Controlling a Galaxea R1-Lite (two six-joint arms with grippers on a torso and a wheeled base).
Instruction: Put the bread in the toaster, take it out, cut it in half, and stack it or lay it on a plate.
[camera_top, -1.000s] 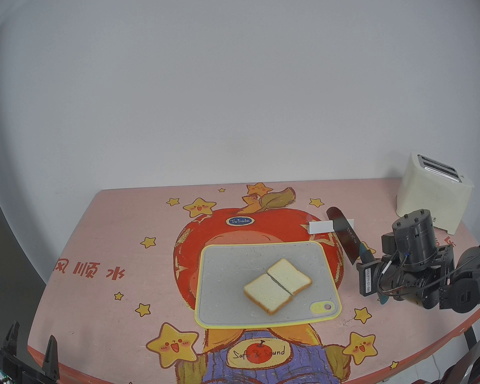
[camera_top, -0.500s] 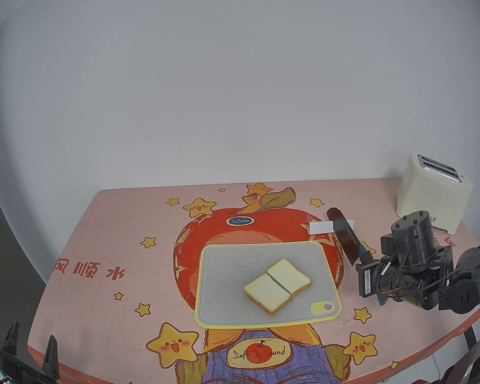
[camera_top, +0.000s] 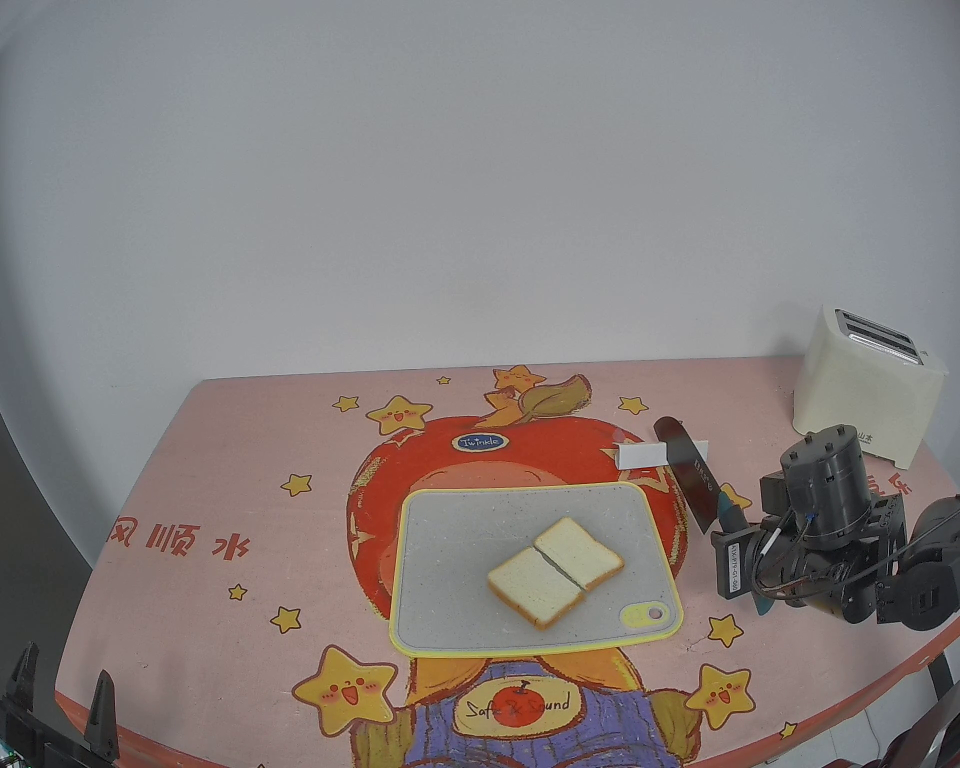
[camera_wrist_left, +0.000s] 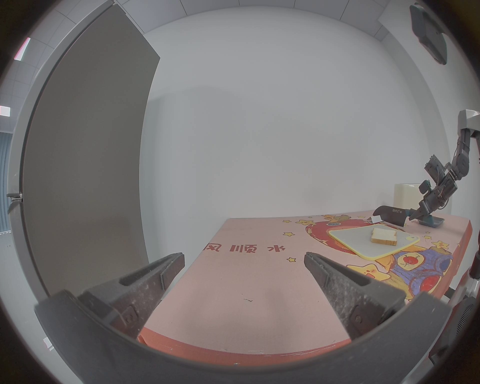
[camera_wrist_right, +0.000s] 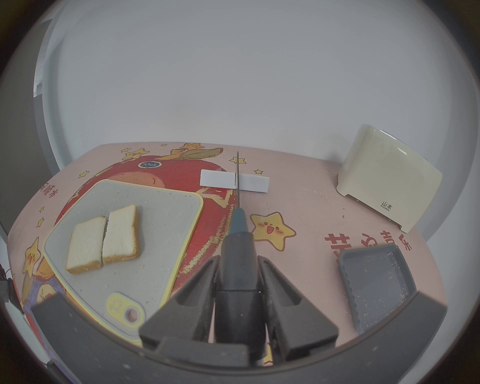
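Two halves of a cut bread slice (camera_top: 555, 570) (camera_wrist_right: 104, 238) (camera_wrist_left: 384, 235) lie side by side on the grey cutting board (camera_top: 450, 580) (camera_wrist_right: 165, 225). My right gripper (camera_top: 742, 545) (camera_wrist_right: 239, 260) is shut on the handle of a knife (camera_top: 692, 470) (camera_wrist_right: 237, 210), right of the board, with the blade pointing toward the back of the table. The cream toaster (camera_top: 865, 385) (camera_wrist_right: 387, 177) stands at the back right. A grey square plate (camera_wrist_right: 376, 282) lies beside my right gripper. My left gripper (camera_wrist_left: 245, 280) (camera_top: 60, 690) hangs open off the table's front left corner.
A white rectangular card (camera_top: 650, 453) (camera_wrist_right: 234, 180) lies under the knife blade behind the board. The pink table (camera_top: 230, 480) has bare room to the left of the board. A grey panel (camera_wrist_left: 85, 160) stands beyond the table's left side.
My right arm has stayed almost still with the knife. The bread and my left gripper have stayed where they were.
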